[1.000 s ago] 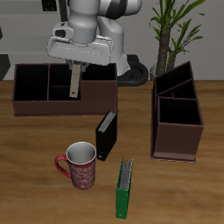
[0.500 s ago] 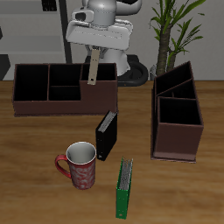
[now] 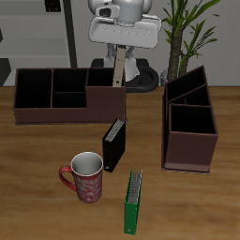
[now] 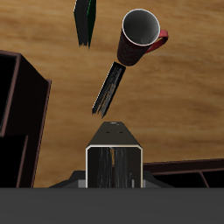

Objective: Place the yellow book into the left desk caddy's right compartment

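My gripper is shut on the yellow book, a thin tan book that hangs upright from the fingers. It hangs in the air over the end of the broadside caddy. In the wrist view the book shows end-on between the fingers. The left desk caddy stands apart from it, narrow end towards the camera, nearer the table's front edge. Its large right compartment is open and empty. That caddy's wall also shows in the wrist view.
A black book stands in the table's middle and shows in the wrist view. A red mug and a green book stand near the front edge. A potted plant rises behind the left desk caddy.
My gripper has carried the yellow book sideways along the broadside caddy towards the left desk caddy, and has risen a little. Nothing on the table moved.
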